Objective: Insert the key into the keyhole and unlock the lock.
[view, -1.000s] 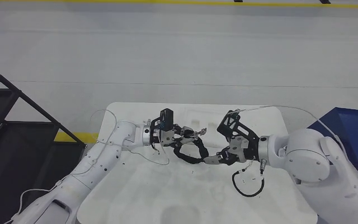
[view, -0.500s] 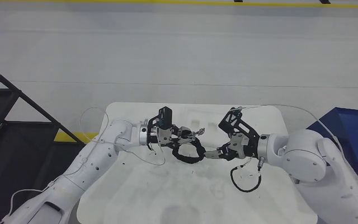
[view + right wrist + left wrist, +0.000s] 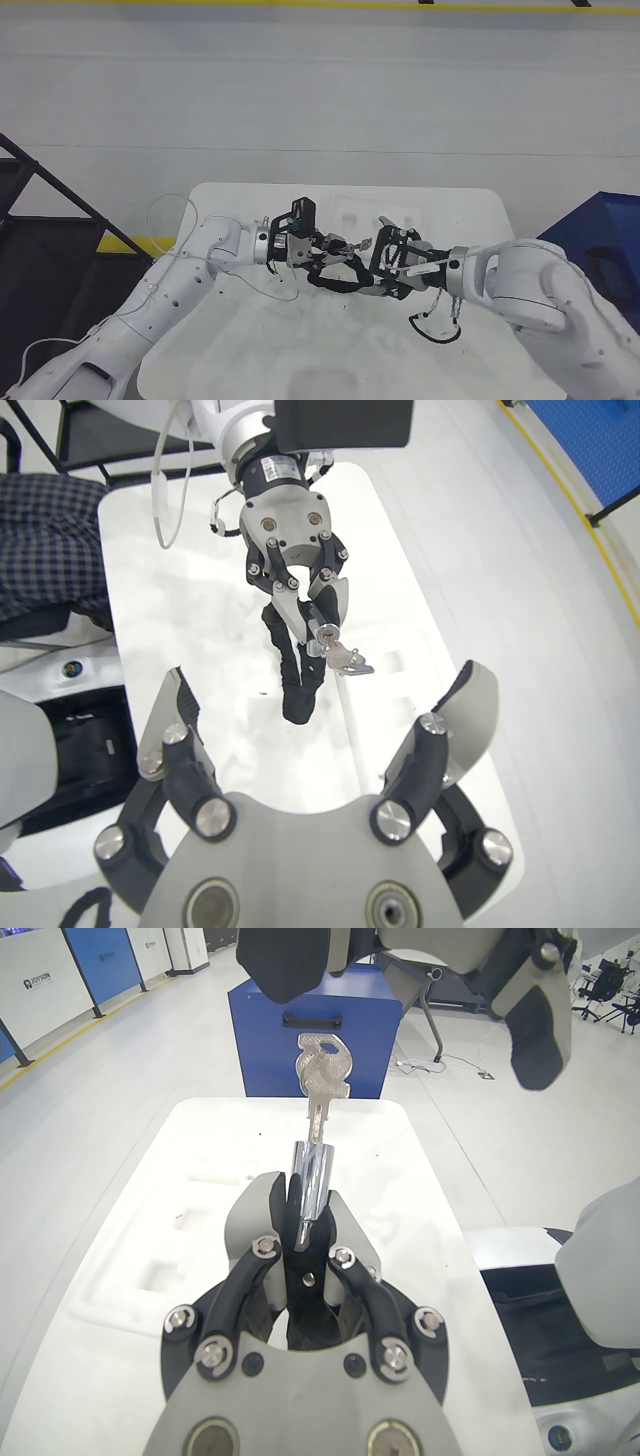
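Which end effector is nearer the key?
Left. The left end effector is shut on the lock cylinder, with the key seated in the cylinder's end. The right end effector is open, facing the key's head with a clear gap.

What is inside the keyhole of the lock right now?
The blade of the key sits in the chrome lock cylinder, which is clamped by the left gripper. The key's head sticks out. How deep the blade goes is hidden inside the cylinder.

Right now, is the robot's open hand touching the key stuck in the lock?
Apart. The left wrist view shows the right hand open, its fingers well clear of the key, with background between.
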Controlling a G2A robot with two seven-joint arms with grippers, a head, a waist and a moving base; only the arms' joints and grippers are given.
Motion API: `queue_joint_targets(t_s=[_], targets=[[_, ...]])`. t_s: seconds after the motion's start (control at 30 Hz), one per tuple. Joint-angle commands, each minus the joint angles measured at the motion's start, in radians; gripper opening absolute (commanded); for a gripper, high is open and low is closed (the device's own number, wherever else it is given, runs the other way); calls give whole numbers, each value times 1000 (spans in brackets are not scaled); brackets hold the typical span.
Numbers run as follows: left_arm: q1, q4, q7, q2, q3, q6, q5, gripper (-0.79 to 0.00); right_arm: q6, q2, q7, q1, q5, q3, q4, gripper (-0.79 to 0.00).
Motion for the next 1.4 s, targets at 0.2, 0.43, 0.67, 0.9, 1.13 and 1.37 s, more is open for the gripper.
queue_joint_targets(t_s=[0.2,0.43,0.67,0.9,1.13,1.37], targets=[[-3,-3,-22,-4,10,0,-4,-785,-48,-6,-127,-7,-276,-59,-6,-77],[-11,-2,-39,-6,28,0,-16,-785,-60,-8,-181,-17,-378,-69,-13,-428],[-23,9,-45,-5,35,0,-27,-785,-63,-7,-205,-34,-447,-65,-29,-517],[-23,7,-45,1,36,0,-37,-785,-49,-8,-207,-46,-475,-62,-26,-483],[-29,4,-50,5,47,0,-43,-785,-52,-10,-209,-52,-473,-57,-18,-653],[-34,5,-46,8,55,0,-52,-785,-33,-15,-237,-60,-345,-40,11,-785]])
